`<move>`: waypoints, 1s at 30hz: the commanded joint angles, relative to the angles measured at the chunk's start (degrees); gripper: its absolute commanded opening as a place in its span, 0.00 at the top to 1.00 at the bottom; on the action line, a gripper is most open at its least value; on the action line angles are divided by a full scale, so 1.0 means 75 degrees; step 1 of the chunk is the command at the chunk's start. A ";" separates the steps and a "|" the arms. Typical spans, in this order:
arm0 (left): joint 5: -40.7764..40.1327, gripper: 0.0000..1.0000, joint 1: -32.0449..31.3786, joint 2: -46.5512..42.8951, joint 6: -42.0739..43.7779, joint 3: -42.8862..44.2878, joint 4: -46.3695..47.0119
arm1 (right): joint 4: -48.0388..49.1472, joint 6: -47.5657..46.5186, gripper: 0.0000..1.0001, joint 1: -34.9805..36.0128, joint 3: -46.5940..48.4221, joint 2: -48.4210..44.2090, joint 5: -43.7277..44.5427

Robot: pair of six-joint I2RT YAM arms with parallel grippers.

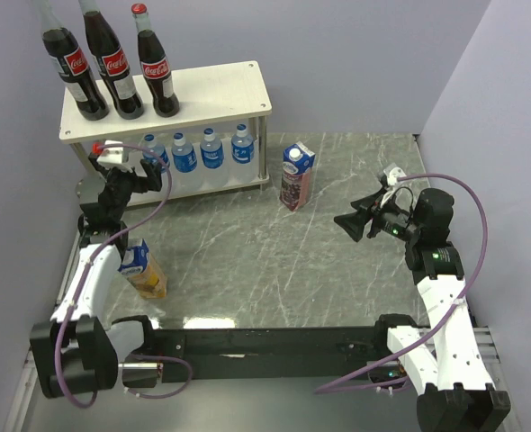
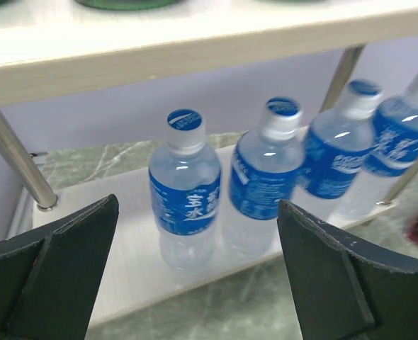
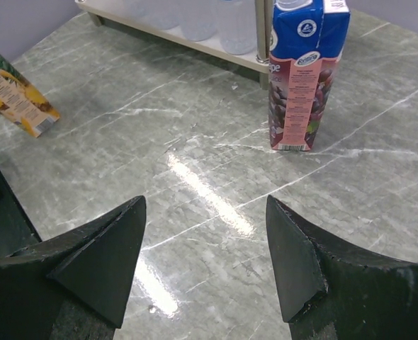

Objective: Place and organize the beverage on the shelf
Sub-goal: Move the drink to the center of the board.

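The shelf (image 1: 216, 83) stands at the back left. Three cola bottles (image 1: 115, 63) stand on its top board, and several blue-labelled water bottles (image 1: 198, 151) line its lower board (image 2: 124, 262). My left gripper (image 1: 147, 169) hangs open and empty just in front of the leftmost water bottle (image 2: 185, 191), which shows between its fingers (image 2: 74, 248). A purple juice carton (image 1: 296, 176) stands upright on the table right of the shelf, also in the right wrist view (image 3: 304, 78). A yellow carton (image 1: 145, 271) sits by the left arm. My right gripper (image 1: 354, 225) is open over bare table, pointing left.
The grey marble table (image 1: 247, 261) runs between the arms. Lilac walls close the back and both sides. A silver shelf leg (image 2: 18, 163) stands left of the left gripper. The yellow carton (image 3: 14, 92) shows tilted at the left edge of the right wrist view.
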 commanded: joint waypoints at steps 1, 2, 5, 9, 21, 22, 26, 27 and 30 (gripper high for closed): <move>-0.0045 0.00 0.0016 -0.0726 -0.0661 0.0223 -0.0645 | 0.0013 -0.0222 0.25 -0.0047 0.0204 -0.0093 -0.0308; -0.0010 0.00 0.0016 -0.0971 -0.0732 0.0223 -0.0889 | 0.0001 -0.0245 0.25 -0.0047 0.0204 -0.0081 -0.0320; -0.0010 0.01 0.0016 -0.1289 -0.1095 0.0352 -0.1359 | -0.0069 -0.0351 0.25 -0.0047 0.0215 -0.0058 -0.0344; 0.0049 0.00 0.0027 -0.1887 -0.1506 0.0458 -0.2354 | -0.0268 -0.0596 0.25 -0.0047 0.0297 0.0118 -0.0402; -0.0431 0.01 0.0027 -0.3832 -0.1858 -0.0573 -0.2708 | -0.0257 -0.1183 0.25 0.0221 0.0636 0.1265 0.0508; -0.0431 0.01 0.0016 -0.3914 -0.1881 -0.0666 -0.2697 | -0.0292 -0.1206 0.25 0.0547 0.0893 0.1417 0.0674; -0.0303 0.01 0.0027 -0.4056 -0.1870 -0.0691 -0.2836 | -0.0281 -0.1242 0.25 0.1194 0.1585 0.2329 0.1670; -0.0279 0.01 0.0016 -0.4067 -0.1881 -0.0679 -0.2895 | -0.0315 -0.1207 0.26 0.1288 0.1749 0.2484 0.1776; -0.0197 0.01 0.0016 -0.4196 -0.1881 -0.0679 -0.2908 | -0.0409 -0.1066 0.26 0.1698 0.2359 0.2965 0.2198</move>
